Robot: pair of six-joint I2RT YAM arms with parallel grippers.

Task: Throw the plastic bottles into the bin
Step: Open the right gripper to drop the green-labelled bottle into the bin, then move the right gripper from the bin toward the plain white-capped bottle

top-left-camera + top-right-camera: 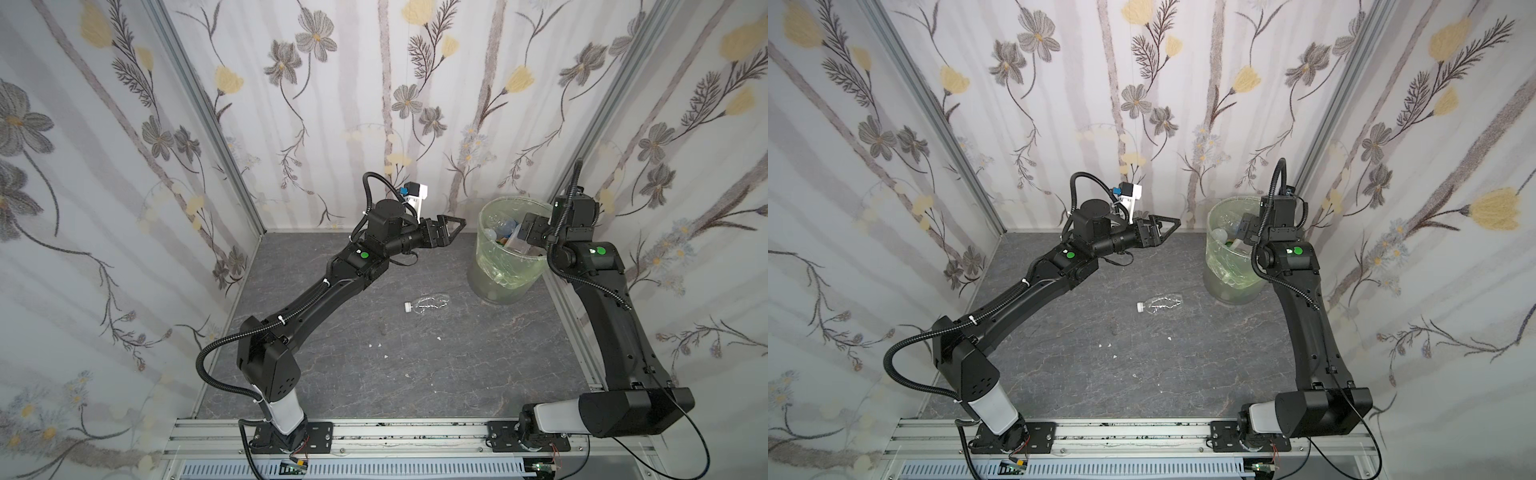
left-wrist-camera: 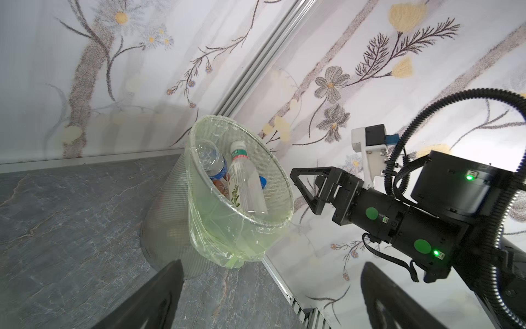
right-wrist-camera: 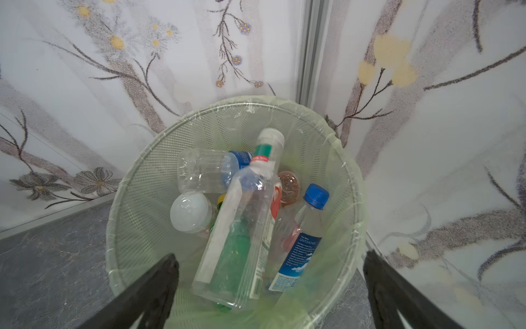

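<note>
While one clear bottle (image 1: 428, 302) lies flat on the tabletop (image 1: 374, 374) near the bin (image 1: 494, 282) — cap leftward in both top views — several bottles (image 3: 304, 233) sit inside, the largest bottle (image 3: 242, 228) slanting cap-up. Right fingers (image 3: 159, 284) spread empty above them; left fingers (image 2: 159, 299) spread empty too.

Pale walls (image 1: 374, 124) printed with grey and yellow flowers enclose three sides of a dark grey, stone-veined tabletop (image 1: 415, 374); aluminium posts (image 1: 208, 116) mark the corners under soft, even light.
</note>
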